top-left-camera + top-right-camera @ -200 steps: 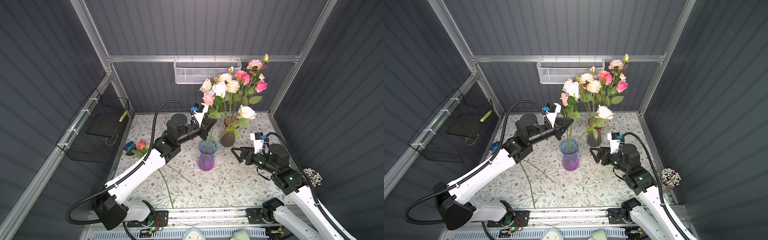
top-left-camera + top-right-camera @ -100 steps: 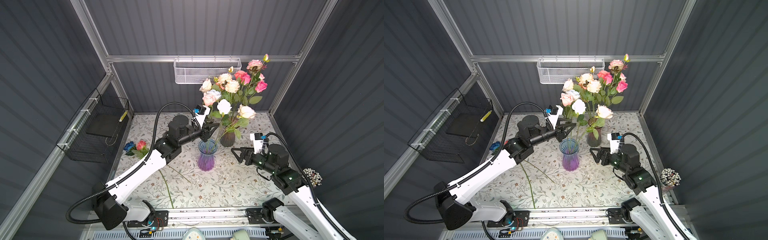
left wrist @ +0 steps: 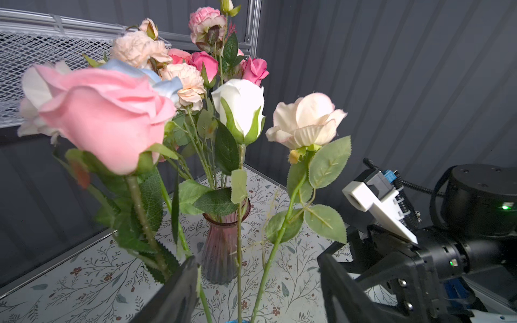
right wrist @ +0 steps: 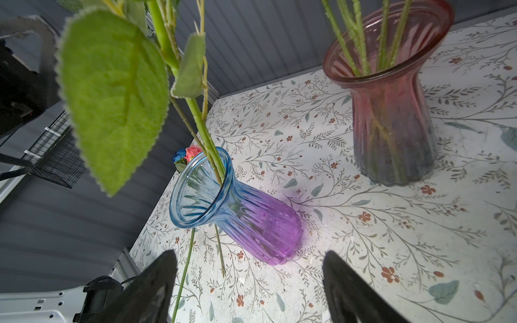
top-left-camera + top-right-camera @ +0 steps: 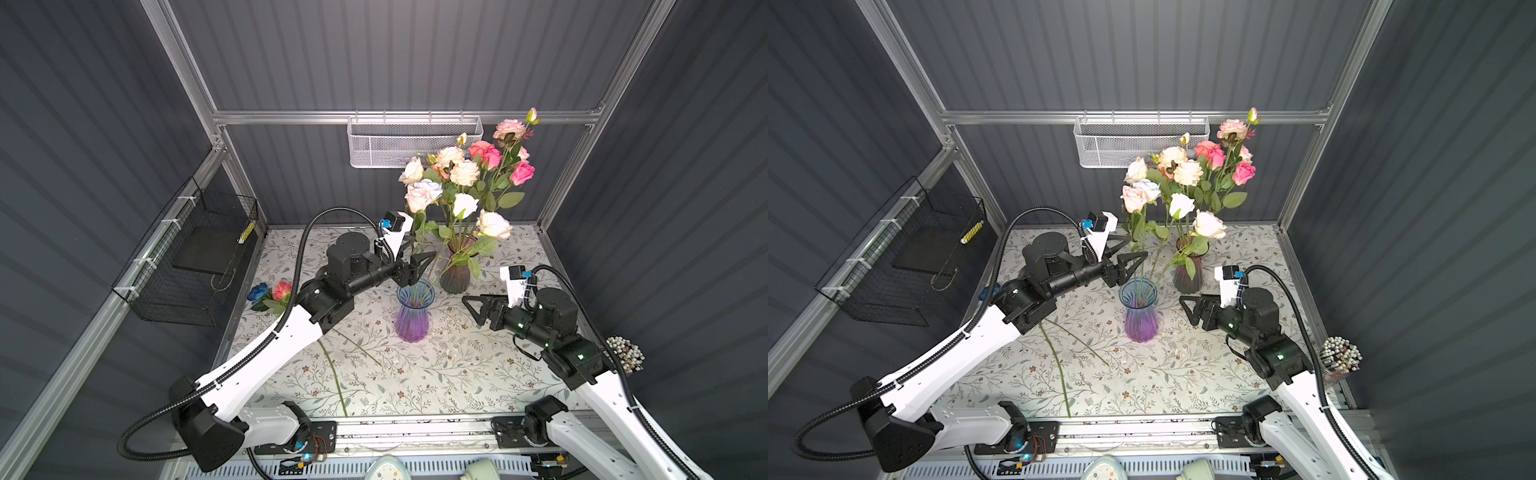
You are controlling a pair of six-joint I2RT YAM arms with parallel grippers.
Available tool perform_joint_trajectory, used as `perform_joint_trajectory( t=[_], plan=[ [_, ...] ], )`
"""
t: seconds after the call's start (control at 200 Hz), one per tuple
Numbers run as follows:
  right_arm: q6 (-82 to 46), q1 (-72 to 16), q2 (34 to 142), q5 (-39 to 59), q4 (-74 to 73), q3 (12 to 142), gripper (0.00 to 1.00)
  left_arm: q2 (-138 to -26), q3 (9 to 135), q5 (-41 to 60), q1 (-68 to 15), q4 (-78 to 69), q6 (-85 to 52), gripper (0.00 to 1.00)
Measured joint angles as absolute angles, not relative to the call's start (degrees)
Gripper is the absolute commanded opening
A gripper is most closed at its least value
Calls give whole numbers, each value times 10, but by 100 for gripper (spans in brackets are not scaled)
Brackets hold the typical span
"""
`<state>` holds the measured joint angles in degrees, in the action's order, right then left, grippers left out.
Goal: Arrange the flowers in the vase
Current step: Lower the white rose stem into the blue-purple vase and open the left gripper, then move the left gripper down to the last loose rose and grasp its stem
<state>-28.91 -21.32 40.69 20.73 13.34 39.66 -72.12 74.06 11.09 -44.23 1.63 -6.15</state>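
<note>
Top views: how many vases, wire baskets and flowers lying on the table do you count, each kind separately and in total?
Vases: 2, the blue-purple vase and the dark red vase
Wire baskets: 2, the white mesh basket and the black wire basket
Flowers lying on the table: 2, the blue rose and the coral rose
Total: 6

Left gripper (image 5: pixel 1136 248), jaws apart, beside roses (image 5: pixel 1133 198) in vase (image 5: pixel 1139 318)
</note>
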Motion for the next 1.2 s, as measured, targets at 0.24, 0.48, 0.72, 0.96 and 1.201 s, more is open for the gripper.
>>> perform_joint_trajectory(
  t=[0.24, 0.48, 0.72, 0.96, 1.201],
  plan=[
    [-289, -213, 414, 211, 133, 397, 81, -677, 730, 46, -442, 50, -67, 68],
    [-291, -213, 400, 213, 130, 387, 81, -626, 639, -175, -442, 112, -174, 66],
    [-291, -213, 403, 214, 129, 366, 81, -615, 548, -347, -364, 300, -394, 67],
    [-291, -213, 417, 215, 128, 357, 81, -623, 459, -324, -285, 359, -474, 65],
    [-291, -213, 430, 215, 125, 357, 81, -719, 450, -235, -199, 334, -478, 51]
  ],
)
